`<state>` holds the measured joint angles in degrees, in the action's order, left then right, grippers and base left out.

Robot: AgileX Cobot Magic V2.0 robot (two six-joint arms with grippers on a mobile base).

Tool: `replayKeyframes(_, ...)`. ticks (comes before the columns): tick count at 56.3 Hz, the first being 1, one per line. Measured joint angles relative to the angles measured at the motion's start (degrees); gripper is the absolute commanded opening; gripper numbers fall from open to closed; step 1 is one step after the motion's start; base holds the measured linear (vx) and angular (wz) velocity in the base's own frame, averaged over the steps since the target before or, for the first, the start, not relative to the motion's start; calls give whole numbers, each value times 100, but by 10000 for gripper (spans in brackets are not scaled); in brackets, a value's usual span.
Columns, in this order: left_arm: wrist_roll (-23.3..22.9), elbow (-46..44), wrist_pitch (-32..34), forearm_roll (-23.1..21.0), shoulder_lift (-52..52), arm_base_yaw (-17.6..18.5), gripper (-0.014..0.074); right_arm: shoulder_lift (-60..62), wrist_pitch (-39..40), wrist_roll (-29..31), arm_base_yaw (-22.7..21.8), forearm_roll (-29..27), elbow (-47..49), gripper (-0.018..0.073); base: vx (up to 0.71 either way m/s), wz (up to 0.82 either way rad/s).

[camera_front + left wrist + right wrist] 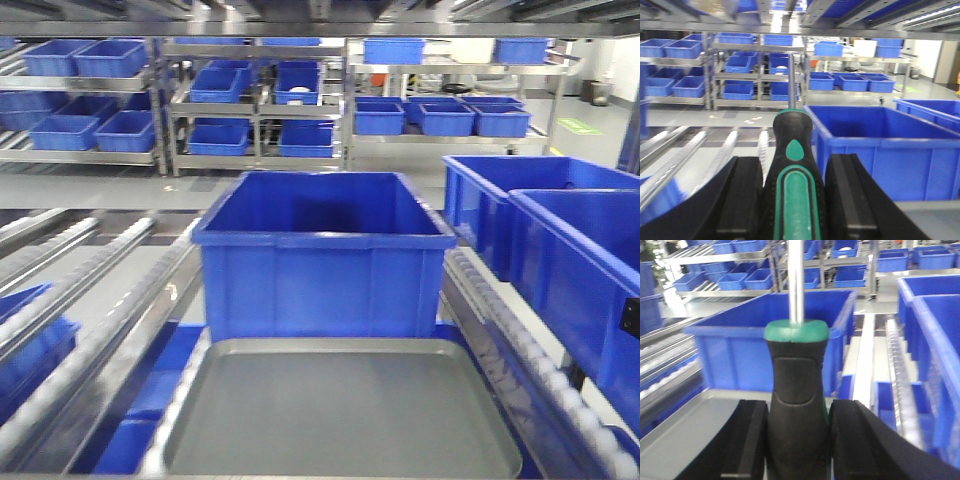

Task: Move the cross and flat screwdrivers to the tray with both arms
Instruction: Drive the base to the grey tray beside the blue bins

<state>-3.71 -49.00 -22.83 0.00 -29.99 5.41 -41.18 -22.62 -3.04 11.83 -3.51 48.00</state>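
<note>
Both arms are loaded and the tray (340, 410) is bare, neither tool down on it yet. The left gripper (794, 167) has its jaws clamped on the black-and-green handle of the left screwdriver (794, 190), steel shaft aimed away over the tray's far side. The right gripper (797, 407) is closed just as firmly on the handle of the right screwdriver (797, 375), held above the tray's right part with the shaft running up out of frame. Here's the worry: the deep blue bin (320, 260) stands right against the tray's far rim, and both shafts point that way, so a forward dip on the way down could jab a tip into its wall and twist the tool in the pads. Each grip is on the handle only, with all that shaft hanging out ahead, so a knock would likely make it swivel. Two arms converging on one tray could clip each other if they come in together. And that rim is low: let go from too high and a rounded handle may bounce on the metal, roll, and hop onto the roller track (520, 340) just right of the tray. A low, level, staggered release looks safest.
</note>
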Motion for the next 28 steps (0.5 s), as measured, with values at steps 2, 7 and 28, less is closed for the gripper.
replayKeyframes(2, 0, 0, 0, 0, 0, 0, -1, 0, 0, 0, 0, 0, 0, -9, 25, -21)
replayKeyframes(7, 0, 0, 0, 33, 0, 0, -1, 0, 0, 0, 0, 0, 0, -9, 24, -16)
replayKeyframes(28, 0, 0, 0, 33, -6, 0, -1, 0, -5, 0, 0, 0, 0, -9, 12, -4)
